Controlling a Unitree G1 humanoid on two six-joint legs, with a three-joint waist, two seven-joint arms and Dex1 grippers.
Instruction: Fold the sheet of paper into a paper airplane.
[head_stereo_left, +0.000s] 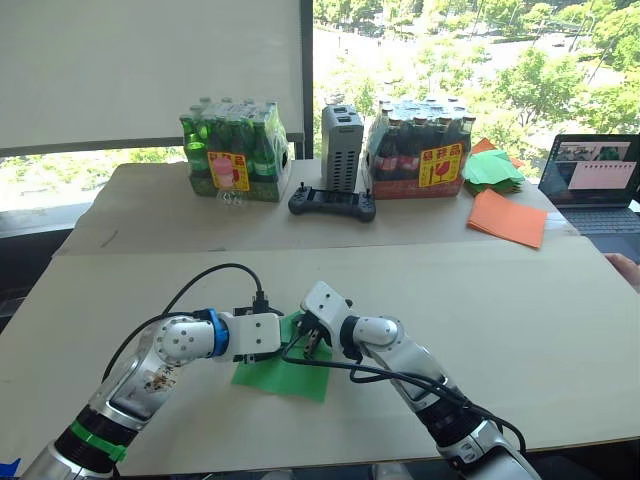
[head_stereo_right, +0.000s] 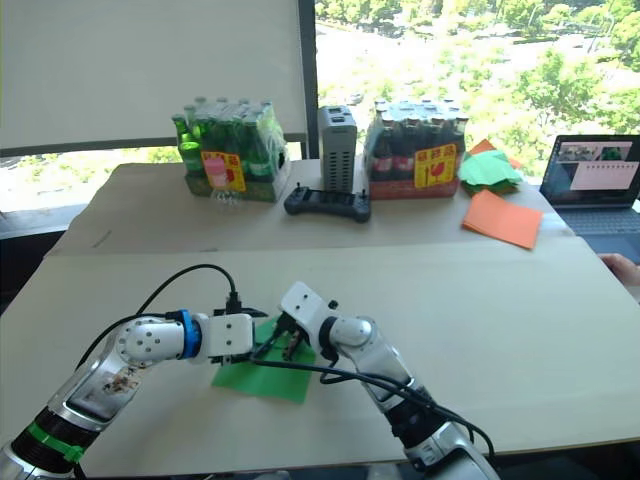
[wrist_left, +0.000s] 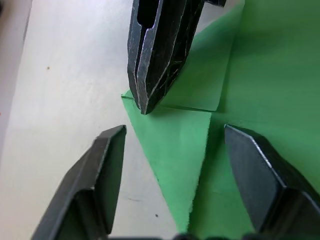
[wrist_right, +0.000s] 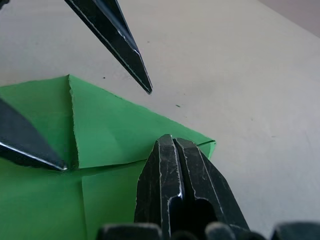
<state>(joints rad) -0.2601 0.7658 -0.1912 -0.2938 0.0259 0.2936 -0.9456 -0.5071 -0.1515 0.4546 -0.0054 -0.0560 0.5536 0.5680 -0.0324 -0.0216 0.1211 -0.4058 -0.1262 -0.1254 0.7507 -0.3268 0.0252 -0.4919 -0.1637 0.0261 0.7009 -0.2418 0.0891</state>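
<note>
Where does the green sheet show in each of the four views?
Left eye: sheet on the table, under both tools.
Right eye: sheet below the tools, near edge.
Left wrist: sheet between the open fingers.
Right wrist: sheet ahead of the shut fingers.
Shared landmark: the folded corner flap.

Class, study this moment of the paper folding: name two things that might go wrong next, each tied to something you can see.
1. The right tool, shut, presses down near one corner of the sheet of paper. If it drags sideways, the thin sheet may slide or tear.
2. The left tool is open over a folded triangular flap. If it closes off the crease line, the fold may end up crooked.
</note>
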